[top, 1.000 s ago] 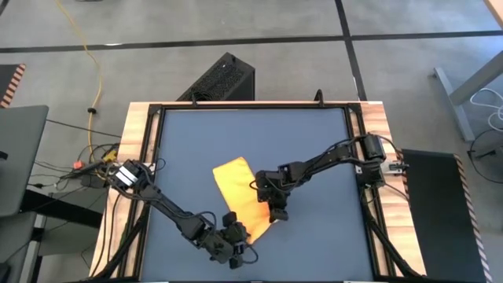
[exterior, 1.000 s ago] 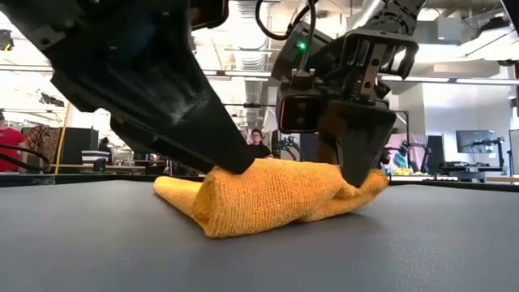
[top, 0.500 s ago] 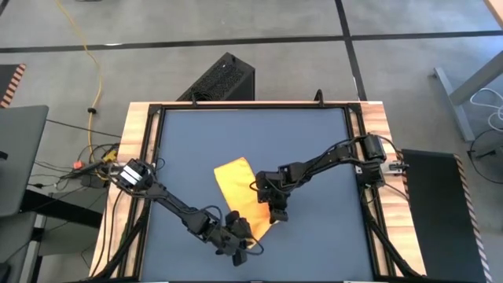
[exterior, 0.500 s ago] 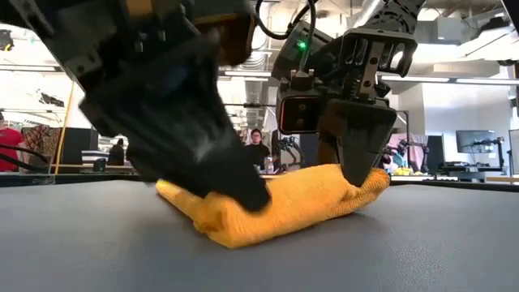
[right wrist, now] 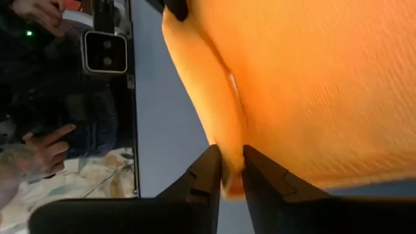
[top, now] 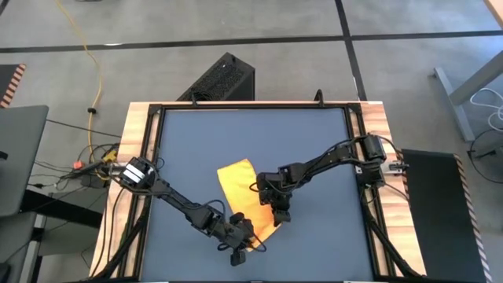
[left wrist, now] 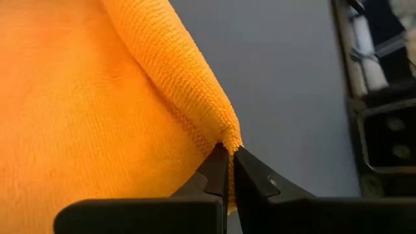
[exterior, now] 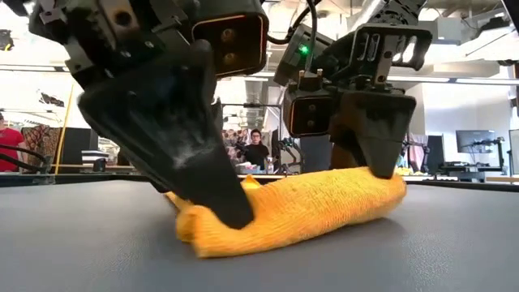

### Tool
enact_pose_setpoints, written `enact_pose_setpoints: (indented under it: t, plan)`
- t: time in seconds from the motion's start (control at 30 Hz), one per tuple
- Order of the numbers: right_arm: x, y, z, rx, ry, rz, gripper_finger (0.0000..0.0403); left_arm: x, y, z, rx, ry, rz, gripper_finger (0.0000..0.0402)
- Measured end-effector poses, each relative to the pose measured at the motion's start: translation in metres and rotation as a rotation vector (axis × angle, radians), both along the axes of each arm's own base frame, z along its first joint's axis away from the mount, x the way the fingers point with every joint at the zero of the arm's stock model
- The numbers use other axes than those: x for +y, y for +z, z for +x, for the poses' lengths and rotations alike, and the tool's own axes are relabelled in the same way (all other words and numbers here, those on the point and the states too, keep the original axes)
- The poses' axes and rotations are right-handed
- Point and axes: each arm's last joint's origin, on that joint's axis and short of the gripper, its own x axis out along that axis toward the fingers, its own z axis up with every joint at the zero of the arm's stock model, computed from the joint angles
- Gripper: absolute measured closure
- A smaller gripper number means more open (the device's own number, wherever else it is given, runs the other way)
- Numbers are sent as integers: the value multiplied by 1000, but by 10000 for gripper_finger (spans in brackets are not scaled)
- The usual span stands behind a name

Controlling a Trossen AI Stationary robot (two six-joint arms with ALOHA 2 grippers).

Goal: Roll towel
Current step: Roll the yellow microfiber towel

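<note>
The yellow-orange towel (top: 242, 189) lies on the dark tabletop (top: 251, 134), its near part rolled into a thick fold (exterior: 300, 212). The rest lies flat toward the far edge. My left gripper (top: 238, 237) is at the roll's left end, shut on the cloth (left wrist: 229, 151). My right gripper (top: 279, 212) stands over the roll's right end with cloth between its fingers (right wrist: 232, 156). My left gripper pinches the rolled fold's end edge (left wrist: 224, 133) between its two fingertips. The fingers (exterior: 231, 212) slant down from above at the roll's left end. The roll lies on the table there. My right gripper has the roll's ridge (right wrist: 227, 130) between its two fingers, which stand a narrow gap apart. The fingers (exterior: 381, 166) point down from above onto the roll's right end. The towel rests on the table under them.
A wooden frame (top: 141, 157) borders the tabletop. A black box (top: 224, 79) stands on the floor beyond the far edge. People (exterior: 256, 150) are in the room behind, and a hand (right wrist: 45, 146) shows past the table's edge. Bare tabletop lies around the towel.
My left gripper has come down from the top of the roll onto its left end. My right gripper and the roll's right end have shifted a little toward the table's right. The roll lies lower and longer.
</note>
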Motion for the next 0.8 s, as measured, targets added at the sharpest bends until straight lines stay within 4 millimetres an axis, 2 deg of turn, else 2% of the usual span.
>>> enact_pose_setpoints:
  t: [0.23, 0.37, 0.5, 0.6, 0.7, 0.8]
  plan:
    - [1, 0, -4, 18, 50, 49, 299, 6, -1, 2, 11, -111, -36, 401]
    - [12, 12, -12, -7, 114, 26, 301, 10, -13, -10, -63, -82, -131, 401]
    - [33, 37, -24, -112, 142, -160, 301, 11, -22, -28, -162, 3, -194, 401]
    - [50, 57, -27, -258, 78, -348, 301, 14, -26, -37, -190, 19, -233, 401]
    - [54, 72, -30, -391, 25, -520, 301, 19, -29, -40, -183, -18, -268, 401]
    - [56, 78, -29, -501, 42, -617, 301, 25, -31, -40, -152, -83, -312, 401]
